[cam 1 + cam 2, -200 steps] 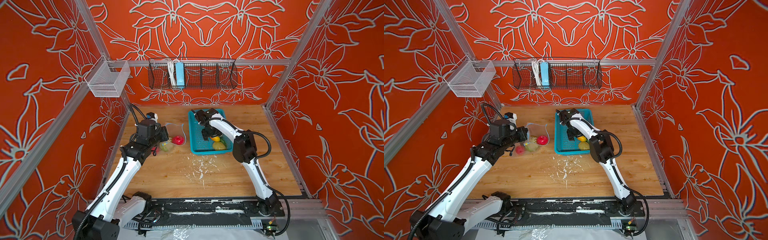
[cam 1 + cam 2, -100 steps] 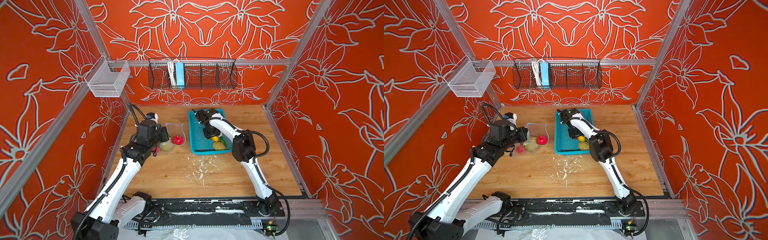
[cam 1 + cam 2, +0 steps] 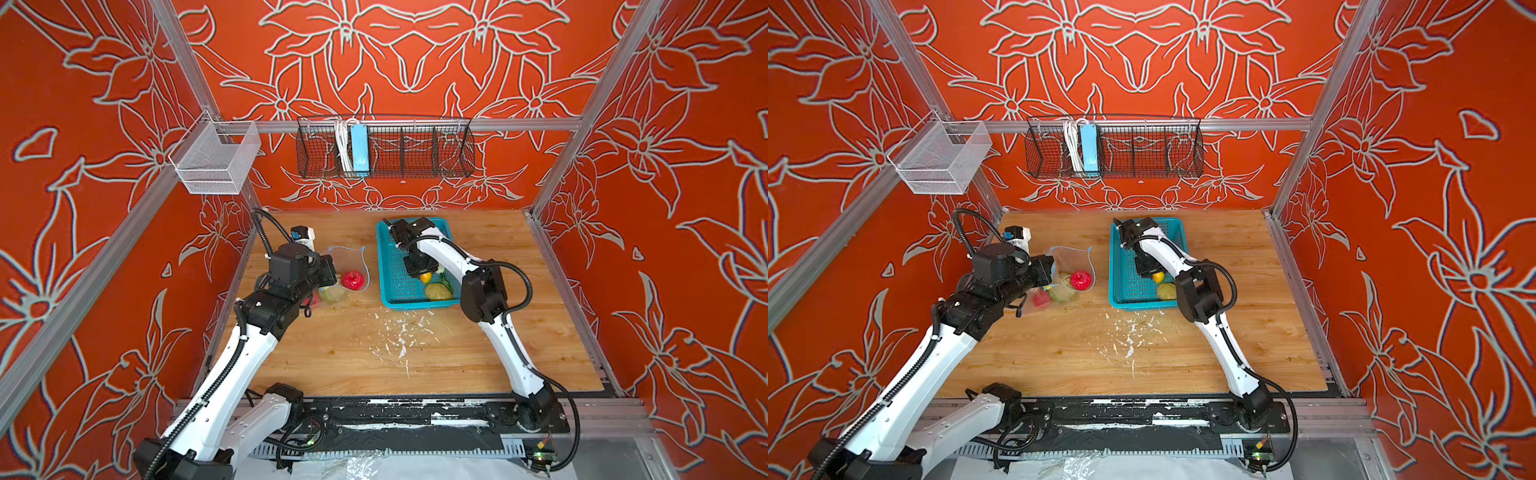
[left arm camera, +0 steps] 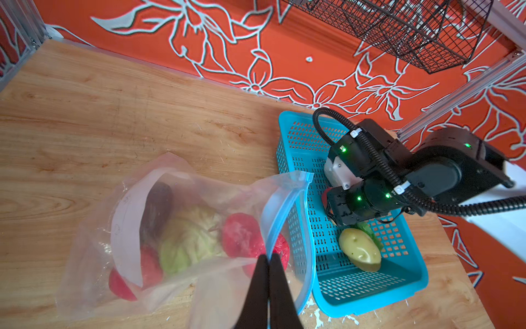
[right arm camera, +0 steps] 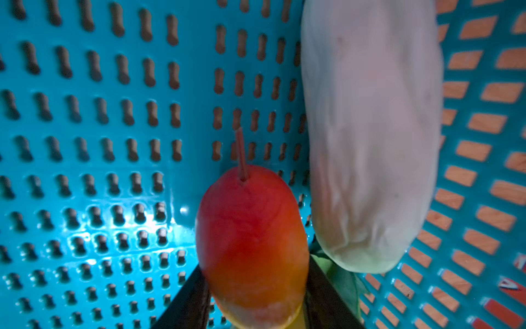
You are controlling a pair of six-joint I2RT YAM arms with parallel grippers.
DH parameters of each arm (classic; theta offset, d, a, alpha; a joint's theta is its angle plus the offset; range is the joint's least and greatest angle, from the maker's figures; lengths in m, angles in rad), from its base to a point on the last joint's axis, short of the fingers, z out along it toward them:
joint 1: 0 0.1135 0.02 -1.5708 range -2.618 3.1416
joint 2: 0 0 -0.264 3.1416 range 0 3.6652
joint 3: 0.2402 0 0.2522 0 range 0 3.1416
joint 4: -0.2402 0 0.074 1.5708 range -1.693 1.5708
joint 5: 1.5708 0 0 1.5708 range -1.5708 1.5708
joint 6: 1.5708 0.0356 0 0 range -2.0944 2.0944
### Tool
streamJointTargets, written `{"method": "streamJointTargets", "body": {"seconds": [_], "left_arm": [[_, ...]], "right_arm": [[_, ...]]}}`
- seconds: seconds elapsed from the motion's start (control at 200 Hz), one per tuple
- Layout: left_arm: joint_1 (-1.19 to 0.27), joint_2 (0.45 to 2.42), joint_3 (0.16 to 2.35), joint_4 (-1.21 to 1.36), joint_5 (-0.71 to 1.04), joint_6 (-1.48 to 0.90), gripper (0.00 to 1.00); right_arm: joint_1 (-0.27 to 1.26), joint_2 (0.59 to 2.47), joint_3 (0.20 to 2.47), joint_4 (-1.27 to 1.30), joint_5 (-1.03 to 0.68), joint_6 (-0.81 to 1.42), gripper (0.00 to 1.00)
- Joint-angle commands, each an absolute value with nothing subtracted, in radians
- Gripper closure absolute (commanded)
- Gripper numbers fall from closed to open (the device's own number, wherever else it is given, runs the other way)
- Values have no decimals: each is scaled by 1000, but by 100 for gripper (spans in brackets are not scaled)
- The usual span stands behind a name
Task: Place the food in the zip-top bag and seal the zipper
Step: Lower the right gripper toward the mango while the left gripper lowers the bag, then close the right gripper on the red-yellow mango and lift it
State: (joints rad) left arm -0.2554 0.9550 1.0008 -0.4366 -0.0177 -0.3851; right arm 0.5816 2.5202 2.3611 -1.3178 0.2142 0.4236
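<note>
The clear zip-top bag lies on the wooden table, left of the teal basket. Its mouth faces the basket. My left gripper is shut on the bag's edge at the blue zipper. Food shows through the plastic: a green cabbage, a dark avocado and red pieces. Inside the basket, my right gripper is shut on the orange-red mango, a finger on each side. A white cucumber lies beside the mango. A yellow potato lies nearer the basket's front wall.
A black wire basket holding a light-blue power strip hangs on the back wall. A white mesh bin hangs at the left wall. White flecks dot the table in front of the basket. A small white device at back left is part of my left arm.
The right gripper's jaws have closed in on the mango inside the basket. The left arm has moved slightly to the left with the bag's edge in its grip.
</note>
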Motion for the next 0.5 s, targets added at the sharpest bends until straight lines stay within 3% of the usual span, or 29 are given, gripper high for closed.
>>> {"method": "streamJointTargets", "body": {"seconds": [0.0,0.12,0.495], "left_arm": [[-251,940,1003,-442,-17,-383,100],[-240,944,999,-440,-2,-393,100],[-229,942,977,-414,44,-408,100]], "right_arm": [[582,2540,2338,-1226,138,423,51],[583,2549,2371,-1241,117,447,67],[593,2260,2156,-1078,45,492,68]]}}
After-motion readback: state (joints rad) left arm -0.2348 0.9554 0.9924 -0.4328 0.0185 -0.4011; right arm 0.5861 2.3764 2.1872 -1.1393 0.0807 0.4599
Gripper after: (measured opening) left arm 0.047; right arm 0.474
